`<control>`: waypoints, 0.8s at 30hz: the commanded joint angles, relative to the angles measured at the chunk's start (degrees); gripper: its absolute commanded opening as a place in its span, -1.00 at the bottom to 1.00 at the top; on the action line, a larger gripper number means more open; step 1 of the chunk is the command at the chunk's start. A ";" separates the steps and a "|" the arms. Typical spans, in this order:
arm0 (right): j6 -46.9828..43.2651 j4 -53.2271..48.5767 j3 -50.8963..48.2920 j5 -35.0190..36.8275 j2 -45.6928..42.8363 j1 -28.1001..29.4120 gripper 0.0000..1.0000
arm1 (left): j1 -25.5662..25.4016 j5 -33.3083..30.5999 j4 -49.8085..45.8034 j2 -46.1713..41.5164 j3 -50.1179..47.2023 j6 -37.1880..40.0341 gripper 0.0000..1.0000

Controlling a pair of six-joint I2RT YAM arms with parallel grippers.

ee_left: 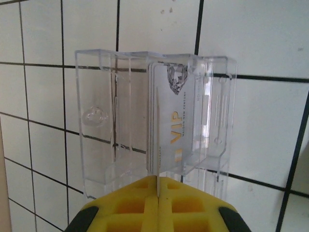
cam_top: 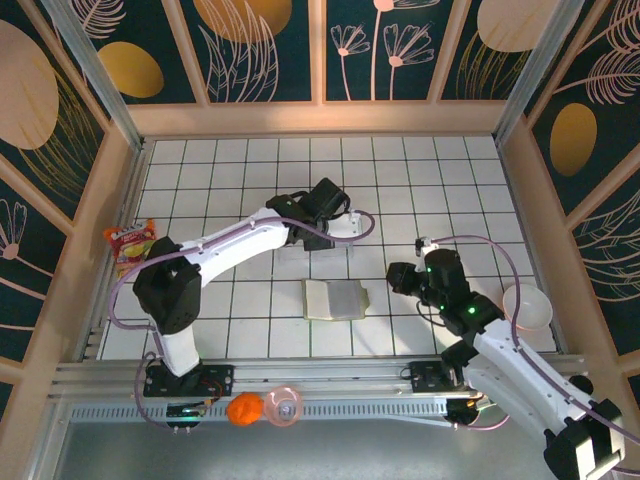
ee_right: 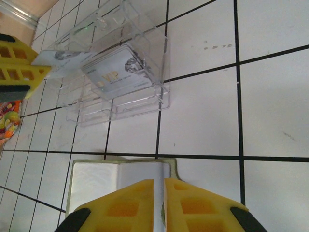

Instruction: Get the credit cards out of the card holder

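left gripper (ee_left: 158,182): jaws are pressing fully together on one credit card (ee_right: 54,62), which is showing edge-on between the yellow fingers (ee_left: 125,205) in the left wrist view. the held card is standing over the clear tray (ee_left: 96,121), beside the stacked vip cards (ee_left: 181,130) lying inside it; whether it is touching them cannot be told.

left arm (cam_top: 235,240): stretching diagonally from its base toward mid-table, wrist tipping down over the tray.

right gripper (ee_right: 159,183): fingers are sitting all but closed, a thin slit between them, nothing visible in the slit. it is hanging well above the table, to the right of the card holder (cam_top: 335,298), not touching it.

card holder: lying open and flat on the tiles, pale inside facing up, just near the tray.
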 commanded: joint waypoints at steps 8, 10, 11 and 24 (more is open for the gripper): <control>-1.21 2.40 -0.35 -3.06 3.23 -2.87 -0.74 | 0.44 5.99 -3.72 2.05 3.57 7.66 -1.00; -1.43 2.39 -0.17 -3.32 3.61 -3.43 -0.74 | 0.40 6.78 -3.17 2.61 3.67 7.76 -1.00; -1.48 2.27 -0.09 -3.33 3.67 -3.72 -0.74 | 0.41 7.14 -3.24 2.89 3.79 7.89 -1.00; -1.34 3.08 0.34 -4.20 5.48 -4.67 -0.75 | 0.38 7.29 -2.41 6.97 5.65 5.82 -1.00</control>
